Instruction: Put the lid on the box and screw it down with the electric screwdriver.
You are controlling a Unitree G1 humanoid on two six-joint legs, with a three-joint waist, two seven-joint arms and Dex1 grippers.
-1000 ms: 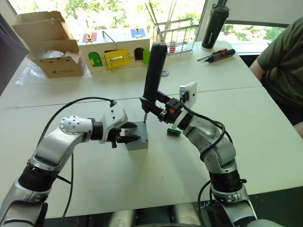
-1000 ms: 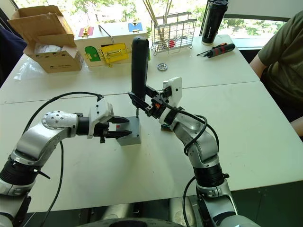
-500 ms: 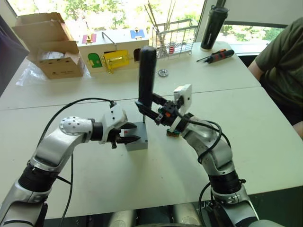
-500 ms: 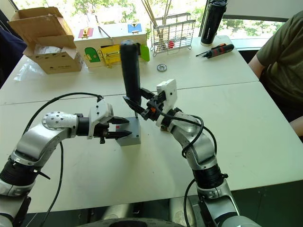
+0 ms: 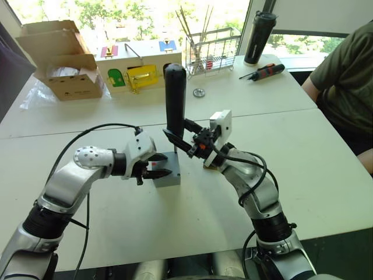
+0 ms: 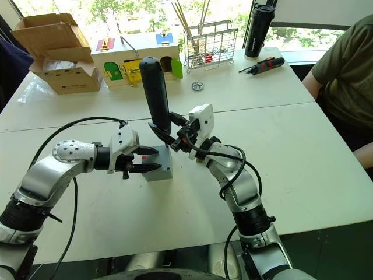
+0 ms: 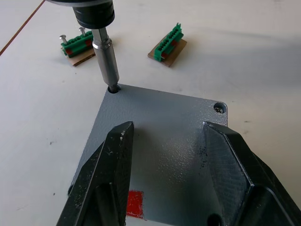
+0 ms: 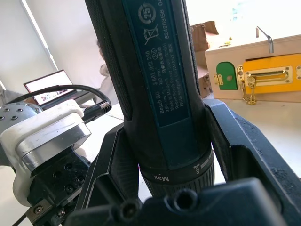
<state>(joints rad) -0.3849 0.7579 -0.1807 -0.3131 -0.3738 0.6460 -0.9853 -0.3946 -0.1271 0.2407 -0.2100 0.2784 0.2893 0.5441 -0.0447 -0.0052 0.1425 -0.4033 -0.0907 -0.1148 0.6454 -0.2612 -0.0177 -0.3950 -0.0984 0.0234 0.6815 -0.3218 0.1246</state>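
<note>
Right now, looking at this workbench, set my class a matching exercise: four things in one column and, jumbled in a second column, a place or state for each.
Column one:
1. electric screwdriver
2. lid
3. red-and-black hand screwdriver
4. cardboard box

Column two:
A. lying on the far table beside the black bottle
B. flaps open, at the far left corner
C. held upright in the right claw, bit in a corner hole
D. sitting on the box, the left claw open above it

Pairs: 1-C, 2-D, 3-A, 4-B
</note>
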